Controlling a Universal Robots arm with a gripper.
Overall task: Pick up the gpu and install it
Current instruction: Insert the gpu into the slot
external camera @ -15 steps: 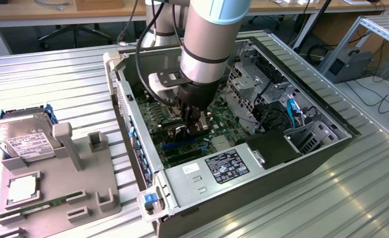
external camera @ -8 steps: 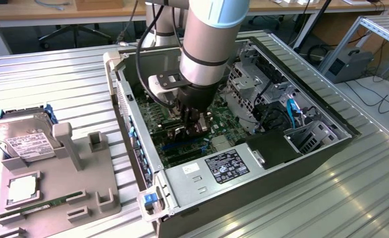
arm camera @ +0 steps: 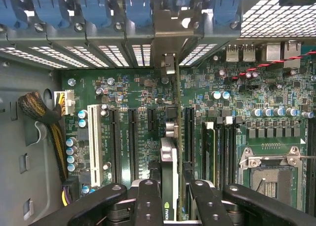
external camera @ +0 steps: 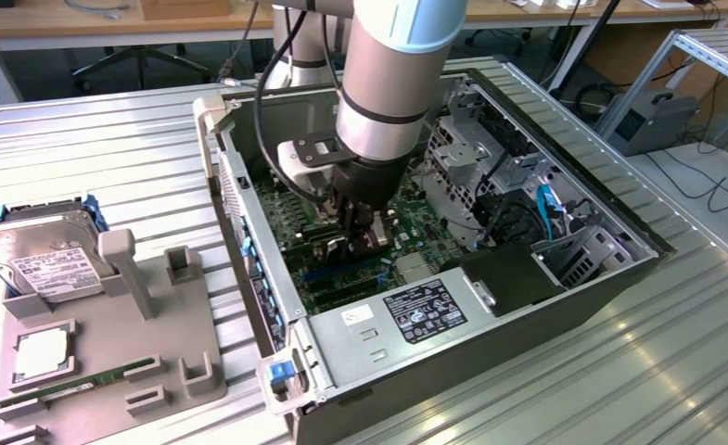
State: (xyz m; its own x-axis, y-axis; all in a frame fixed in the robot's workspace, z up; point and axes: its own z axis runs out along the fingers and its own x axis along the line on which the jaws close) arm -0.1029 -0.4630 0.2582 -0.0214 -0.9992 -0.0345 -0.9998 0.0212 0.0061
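Observation:
The gpu [arm camera: 170,162] stands on edge above the green motherboard [arm camera: 133,88], seen from its thin top edge. Its silver metal bracket [arm camera: 168,38] reaches the case's rear slot openings. My gripper [arm camera: 171,189] is shut on the card, with one black finger [arm camera: 148,199] on each side of it. The card lines up with the long black expansion slots [arm camera: 132,137]; whether it is seated I cannot tell. In the exterior view my gripper [external camera: 361,239] is down inside the open computer case [external camera: 586,278], just over the motherboard [external camera: 407,227].
A grey fixture [external camera: 178,362] at the exterior view's left carries a hard drive [external camera: 48,260], a processor [external camera: 42,352] and a memory stick [external camera: 79,385]. Inside the case are the power supply [external camera: 426,311], a drive cage [external camera: 463,158], a cable bundle [arm camera: 37,110] and the processor socket [arm camera: 269,174].

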